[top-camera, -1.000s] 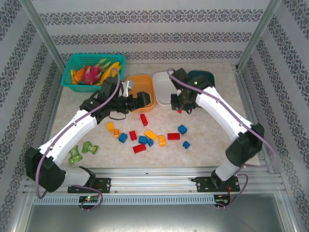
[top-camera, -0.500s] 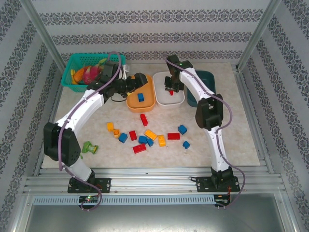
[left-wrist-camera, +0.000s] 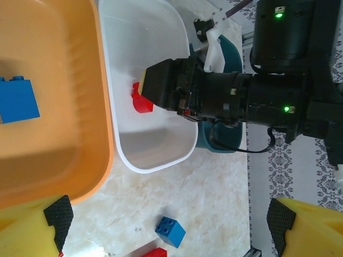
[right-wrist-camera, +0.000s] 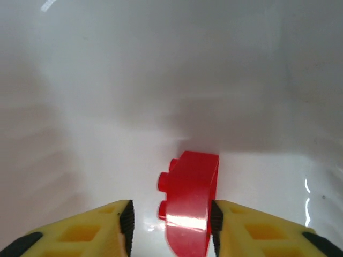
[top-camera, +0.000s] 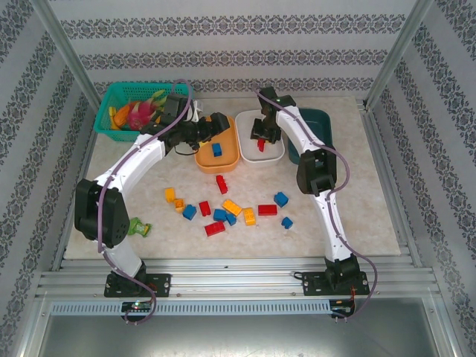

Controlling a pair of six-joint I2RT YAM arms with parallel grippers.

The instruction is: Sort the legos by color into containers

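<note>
While we watch through the right wrist, the right end effector (right-wrist-camera: 171,217) hangs low in the white tub (right-wrist-camera: 107,80), its fingers parted around a red brick (right-wrist-camera: 190,203) with a gap on one side. Our left end effector (left-wrist-camera: 169,214) hovers wide open over the orange tub (left-wrist-camera: 80,134) rim, with one blue brick (left-wrist-camera: 17,100) inside.
</note>
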